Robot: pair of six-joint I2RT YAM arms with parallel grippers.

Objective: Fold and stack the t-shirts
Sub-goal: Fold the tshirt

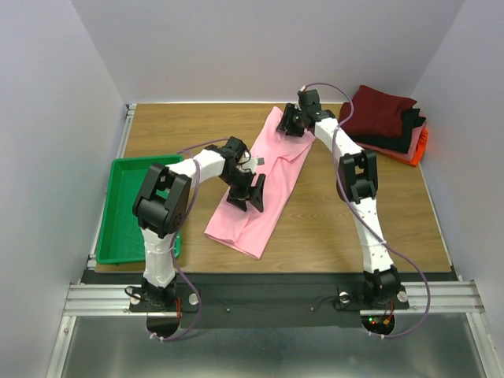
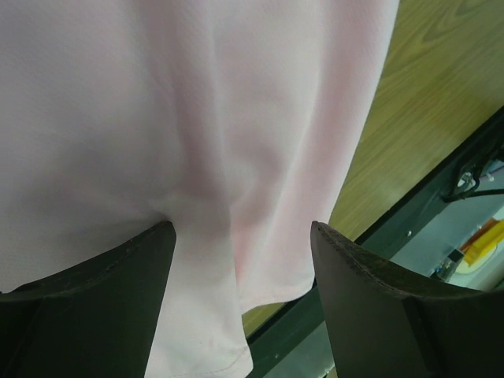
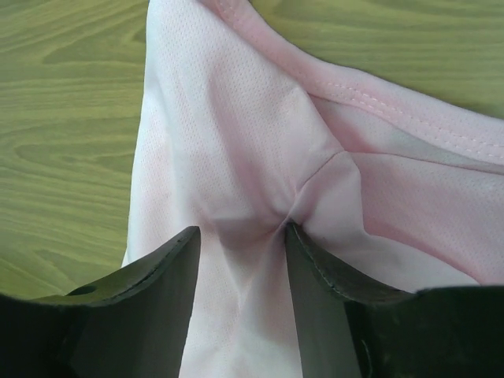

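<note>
Your pink shirt (image 1: 279, 169) lies folded into a long strip in the middle of the surface (image 1: 394, 213). It runs on a slant, from near the far edge at centre down toward the near edge, left of centre.

Your right fingers (image 1: 290, 124) are at the shirt's far end, down on the cloth. In the right wrist view the pink shirt (image 3: 236, 142) fills the gap between the fingers (image 3: 169, 268). A seamed hem crosses the upper right, and creases run to a point at the tip of the finger on the right of that view. These fingers stand part-way apart, narrower than the left pair. The cloth in the gap looks puckered rather than squeezed flat, so they are not closed on it.

Your left fingers (image 1: 249, 203) are over the shirt's middle, toward its near end. In the left wrist view they (image 2: 142, 268) stand wide apart and hold nothing. The pink shirt (image 2: 197, 118) lies under and between them, and a soft ridge of cloth runs down through the gap. The shirt's edge and bare wood show to the right.

In the far right corner sits a stack (image 1: 386, 110) of folded shirts, well apart from the pink one: dark red on top, black under it, orange-red at the bottom.

A green tray (image 1: 106, 228) lies along the left edge, beside the left arm.
</note>
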